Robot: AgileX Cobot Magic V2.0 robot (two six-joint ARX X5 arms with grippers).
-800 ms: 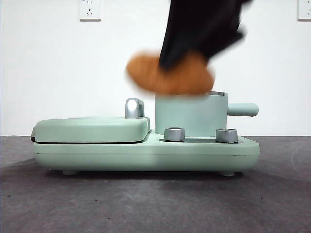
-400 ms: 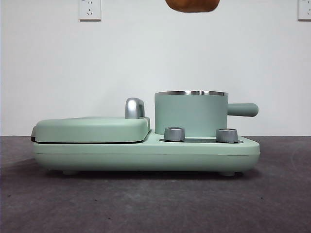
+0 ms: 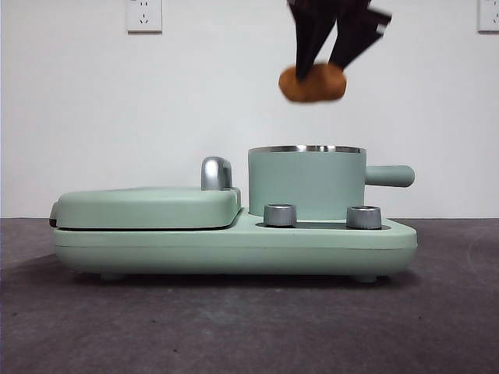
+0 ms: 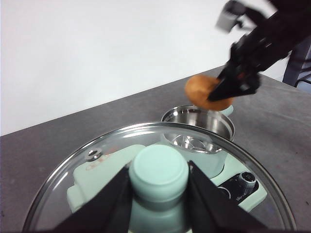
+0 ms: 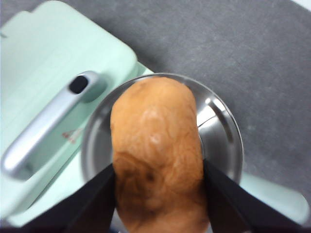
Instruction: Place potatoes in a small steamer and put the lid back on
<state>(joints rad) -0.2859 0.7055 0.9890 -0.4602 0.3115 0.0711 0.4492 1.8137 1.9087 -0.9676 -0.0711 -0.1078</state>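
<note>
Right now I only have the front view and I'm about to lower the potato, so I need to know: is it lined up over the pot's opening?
Observer: Yes. In the right wrist view the potato, clamped by the right gripper, hangs over the open pot.
Operator: Is the pot empty?
Observer: The left wrist view shows bare steel inside the pot, nothing in it as far as I can see.
Operator: Where is the lid?
Observer: Off the pot; the left gripper holds the lid by its knob, off to the side.
</note>
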